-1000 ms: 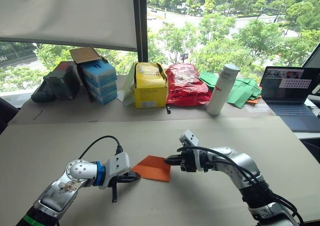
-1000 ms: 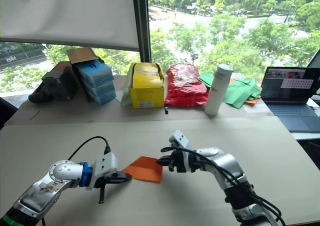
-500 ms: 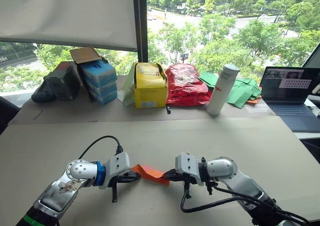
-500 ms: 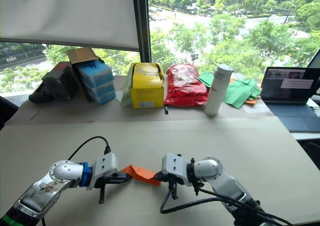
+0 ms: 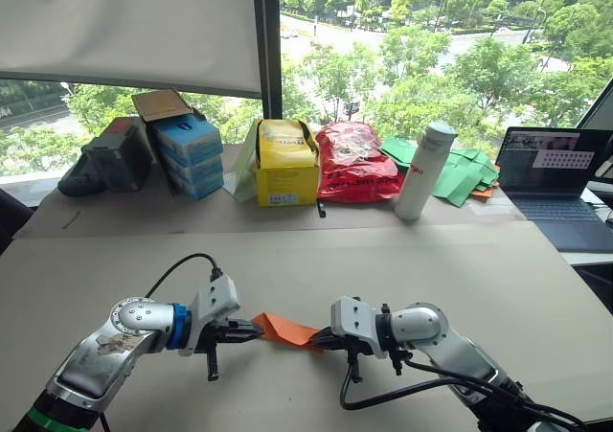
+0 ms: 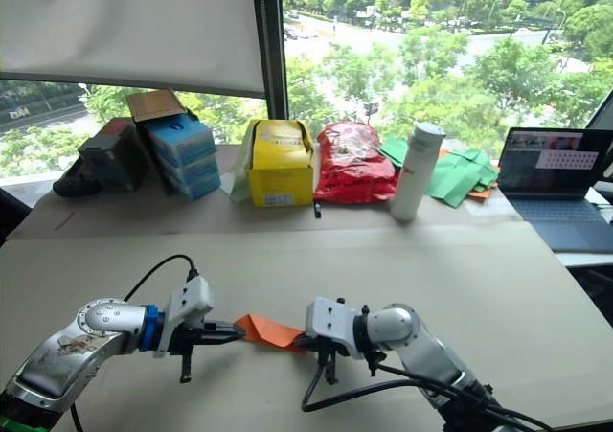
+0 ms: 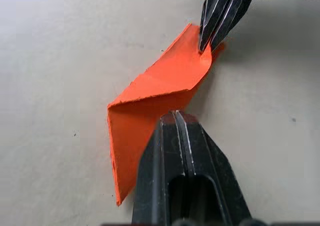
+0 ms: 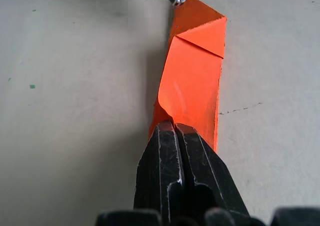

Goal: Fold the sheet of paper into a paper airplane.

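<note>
The sheet of paper point(image 5: 287, 329), partly folded into a narrow orange strip with one turned-down corner, hangs just above the tabletop point(image 5: 402, 260) between the 2 tools, the left tool point(image 5: 251, 331) shut just over one end and the right tool point(image 5: 322, 338) closed on the other. To fold it well, the robot should probably keep the right pinch firm and bring the edges square before pressing the crease (thin paper tears easily). No writing on the boxes or bags behind can be read.

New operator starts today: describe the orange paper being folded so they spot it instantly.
On the big beige table, look at the near edge, between the two robot arms. The sheet of paper is pinched at one end by the right gripper, with the left gripper shut just over the other. It is bright orange and partly folded, unlike the green sheets by the window.
</note>
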Robot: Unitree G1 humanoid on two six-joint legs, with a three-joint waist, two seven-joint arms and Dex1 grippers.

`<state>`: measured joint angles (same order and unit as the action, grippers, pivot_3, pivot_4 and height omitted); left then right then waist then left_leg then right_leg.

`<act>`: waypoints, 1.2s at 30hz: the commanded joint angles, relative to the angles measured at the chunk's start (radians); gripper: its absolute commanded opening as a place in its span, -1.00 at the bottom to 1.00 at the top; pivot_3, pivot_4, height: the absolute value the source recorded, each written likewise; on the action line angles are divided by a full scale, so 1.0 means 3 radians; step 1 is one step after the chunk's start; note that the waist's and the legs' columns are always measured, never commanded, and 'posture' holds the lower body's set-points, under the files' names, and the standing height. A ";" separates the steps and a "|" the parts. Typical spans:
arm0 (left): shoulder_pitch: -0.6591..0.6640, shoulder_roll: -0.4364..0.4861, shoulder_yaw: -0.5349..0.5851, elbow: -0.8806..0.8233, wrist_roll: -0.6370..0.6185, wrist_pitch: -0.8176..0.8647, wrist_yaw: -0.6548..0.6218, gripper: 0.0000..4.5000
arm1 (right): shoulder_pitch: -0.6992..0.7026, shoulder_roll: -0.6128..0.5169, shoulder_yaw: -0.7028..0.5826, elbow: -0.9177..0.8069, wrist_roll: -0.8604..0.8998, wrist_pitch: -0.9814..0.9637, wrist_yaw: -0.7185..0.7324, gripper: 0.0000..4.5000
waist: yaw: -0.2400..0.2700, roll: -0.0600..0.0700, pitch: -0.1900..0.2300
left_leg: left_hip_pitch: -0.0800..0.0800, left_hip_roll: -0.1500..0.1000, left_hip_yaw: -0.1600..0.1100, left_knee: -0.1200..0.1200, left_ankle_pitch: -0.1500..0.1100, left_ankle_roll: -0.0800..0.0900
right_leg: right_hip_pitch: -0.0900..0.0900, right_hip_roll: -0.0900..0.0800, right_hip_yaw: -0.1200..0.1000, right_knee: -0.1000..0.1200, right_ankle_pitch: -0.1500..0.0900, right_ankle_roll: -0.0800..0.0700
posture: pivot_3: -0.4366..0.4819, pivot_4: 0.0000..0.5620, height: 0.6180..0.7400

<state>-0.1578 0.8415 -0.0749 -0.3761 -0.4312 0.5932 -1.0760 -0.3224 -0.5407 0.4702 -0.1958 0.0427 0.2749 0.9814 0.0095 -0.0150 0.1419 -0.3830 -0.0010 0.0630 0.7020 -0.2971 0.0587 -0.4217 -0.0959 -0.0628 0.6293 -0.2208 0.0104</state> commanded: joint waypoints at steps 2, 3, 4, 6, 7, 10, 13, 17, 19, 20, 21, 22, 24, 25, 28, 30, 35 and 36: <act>-0.0144 -0.0086 0.0129 -0.0120 -0.0373 0.0274 0.0003 -1.00 | 0.0018 -0.0026 0.0018 0.0031 -0.0062 0.0209 -0.0006 -0.99 | 0.0003 0.0000 0.0000 | 0.0001 0.0000 0.0000 0.0000 0.0001 -0.0001 | 0.0001 0.0001 0.0000 0.0001 0.0000 0.0000 | -0.05 -0.47 1.00; -0.0175 -0.0133 0.0059 -0.0061 -0.0286 0.0240 0.0069 -1.00 | 0.0017 -0.0024 0.0022 0.0028 -0.0065 0.0219 -0.0006 -0.99 | 0.0003 0.0000 0.0000 | 0.0001 0.0000 0.0000 0.0000 0.0001 -0.0002 | 0.0001 0.0002 0.0000 0.0001 0.0000 0.0000 | -0.05 -0.47 1.00; -0.0199 -0.0173 -0.0020 0.0005 -0.0178 0.0185 0.0122 -1.00 | 0.0015 -0.0019 0.0027 0.0024 -0.0069 0.0230 -0.0010 -0.99 | 0.0004 0.0000 0.0000 | 0.0001 -0.0001 0.0000 0.0000 0.0002 -0.0003 | 0.0001 0.0003 0.0000 0.0001 0.0000 0.0000 | -0.05 -0.47 1.00; -0.0236 -0.0246 -0.0210 0.0145 0.0038 0.0038 0.0171 -1.00 | 0.0004 0.0004 0.0028 0.0008 -0.0051 0.0283 -0.0015 -0.99 | 0.0005 -0.0001 0.0000 | 0.0002 -0.0002 0.0001 0.0000 0.0002 -0.0003 | 0.0003 0.0004 0.0001 0.0001 0.0000 0.0000 | -0.05 -0.47 1.00; -0.0247 -0.0275 -0.0291 0.0202 0.0120 -0.0035 0.0173 -1.00 | 0.0001 0.0011 0.0028 -0.0005 -0.0043 0.0303 -0.0014 -0.99 | 0.0005 -0.0001 -0.0001 | 0.0002 -0.0002 0.0001 0.0000 0.0002 -0.0003 | 0.0003 0.0006 0.0001 0.0001 0.0000 0.0000 | -0.05 -0.47 1.00; -0.0318 -0.0382 -0.0495 0.0450 0.0367 -0.0265 0.0199 -1.00 | -0.0007 0.0016 0.0025 -0.0018 -0.0045 0.0326 -0.0009 -0.99 | 0.0002 -0.0001 -0.0001 | 0.0000 -0.0002 0.0002 0.0000 0.0002 -0.0004 | 0.0000 0.0008 0.0002 0.0001 0.0000 -0.0001 | -0.05 -0.47 1.00; -0.0324 -0.0404 -0.0646 0.0680 0.0589 -0.0469 0.0182 -1.00 | -0.0017 0.0024 0.0029 -0.0040 -0.0048 0.0351 -0.0013 -0.99 | 0.0002 -0.0001 -0.0001 | 0.0000 -0.0002 0.0002 0.0000 0.0002 -0.0003 | 0.0000 0.0009 0.0002 0.0001 0.0000 -0.0001 | -0.05 -0.47 1.00; -0.0272 -0.0397 -0.0709 0.0823 0.0721 -0.0648 0.0155 -1.00 | -0.0030 0.0020 0.0030 -0.0099 -0.0039 0.0409 -0.0006 -0.99 | 0.0005 -0.0001 -0.0001 | 0.0003 -0.0001 0.0002 0.0000 0.0002 -0.0003 | 0.0002 0.0006 0.0003 0.0001 0.0000 -0.0001 | -0.05 -0.47 1.00; -0.0229 -0.0387 -0.0722 0.0827 0.0738 -0.0695 0.0135 -1.00 | -0.0047 0.0018 0.0020 -0.0156 -0.0019 0.0496 -0.0004 -0.99 | 0.0005 -0.0001 -0.0001 | 0.0003 -0.0001 0.0001 0.0000 0.0002 -0.0002 | 0.0002 0.0005 0.0003 0.0001 0.0000 -0.0001 | -0.05 -0.47 1.00; -0.0219 -0.0391 -0.0723 0.0826 0.0741 -0.0703 0.0135 -1.00 | -0.0053 0.0037 -0.0011 -0.0181 0.0009 0.0551 -0.0026 -0.87 | 0.0005 -0.0001 -0.0001 | 0.0003 -0.0001 0.0001 0.0000 0.0002 -0.0002 | 0.0001 0.0005 0.0003 0.0001 0.0000 -0.0001 | -0.05 -0.47 1.00; -0.0208 -0.0392 -0.0722 0.0818 0.0742 -0.0709 0.0133 -1.00 | -0.0062 0.0053 -0.0040 -0.0217 0.0054 0.0628 -0.0028 -0.73 | 0.0005 -0.0001 -0.0001 | 0.0003 -0.0001 0.0001 0.0000 0.0001 -0.0002 | 0.0001 0.0004 0.0003 0.0001 0.0000 -0.0001 | -0.05 -0.47 1.00; -0.0196 -0.0395 -0.0723 0.0809 0.0744 -0.0712 0.0133 -1.00 | -0.0077 0.0043 -0.0051 -0.0262 0.0071 0.0683 -0.0016 -0.60 | 0.0005 -0.0001 -0.0001 | 0.0003 -0.0001 0.0001 0.0000 0.0001 -0.0002 | 0.0001 0.0004 0.0003 0.0001 0.0001 -0.0001 | -0.05 -0.47 1.00; -0.0180 -0.0402 -0.0722 0.0799 0.0744 -0.0707 0.0133 -1.00 | -0.0121 0.0048 -0.0102 -0.0374 0.0152 0.0814 -0.0005 -0.29 | 0.0004 -0.0001 -0.0002 | 0.0003 -0.0001 0.0001 0.0000 0.0001 -0.0001 | 0.0001 0.0003 0.0004 0.0002 0.0001 -0.0001 | -0.05 -0.47 1.00; -0.0173 -0.0402 -0.0720 0.0797 0.0746 -0.0707 0.0134 -1.00 | -0.0167 0.0092 -0.0167 -0.0430 0.0242 0.0925 -0.0014 -0.14 | 0.0004 -0.0001 -0.0001 | 0.0003 -0.0001 0.0001 0.0000 0.0001 -0.0001 | 0.0001 0.0003 0.0004 0.0001 0.0001 -0.0001 | -0.05 -0.47 1.00; -0.0161 -0.0409 -0.0704 0.0797 0.0746 -0.0696 0.0142 -1.00 | -0.0389 0.0300 -0.0401 -0.0544 0.0586 0.1282 -0.0057 0.00 | -0.0010 -0.0001 -0.0001 | 0.0001 0.0000 0.0001 0.0000 0.0001 -0.0001 | -0.0001 0.0003 0.0004 0.0002 0.0001 -0.0001 | -0.05 -0.47 1.00; -0.0152 -0.0419 -0.0696 0.0797 0.0749 -0.0690 0.0149 -1.00 | -0.0533 0.0427 -0.0416 -0.0453 0.0599 0.1400 -0.0167 0.00 | -0.0010 0.0000 -0.0002 | 0.0001 0.0001 0.0000 -0.0001 0.0001 -0.0002 | -0.0001 0.0003 0.0004 0.0003 0.0001 -0.0002 | -0.05 -0.47 1.00; -0.0128 -0.0435 -0.0681 0.0757 0.0748 -0.0665 0.0167 -1.00 | -0.0603 0.0446 -0.0232 -0.0289 0.0444 0.1330 -0.0270 -0.69 | 0.0004 0.0000 -0.0002 | -0.0002 -0.0002 -0.0001 0.0000 0.0000 0.0001 | -0.0001 0.0000 -0.0001 0.0001 0.0001 -0.0002 | -0.05 -0.47 1.00; -0.0122 -0.0435 -0.0678 0.0741 0.0748 -0.0658 0.0172 -1.00 | -0.0606 0.0429 -0.0173 -0.0261 0.0404 0.1287 -0.0270 -0.84 | 0.0001 0.0000 -0.0002 | -0.0003 -0.0003 0.0000 0.0000 -0.0001 0.0001 | -0.0002 -0.0001 0.0000 0.0000 0.0001 -0.0001 | -0.05 -0.47 1.00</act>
<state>-0.2228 0.7015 -0.2570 -0.1745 -0.2380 0.3699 -1.0296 -0.4996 -0.4018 0.4007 -0.2714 0.1807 0.6859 0.9047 0.0098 -0.0151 0.1413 -0.3840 -0.0022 0.0636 0.7020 -0.2973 0.0589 -0.4222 -0.0965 -0.0625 0.6291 -0.2204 0.0101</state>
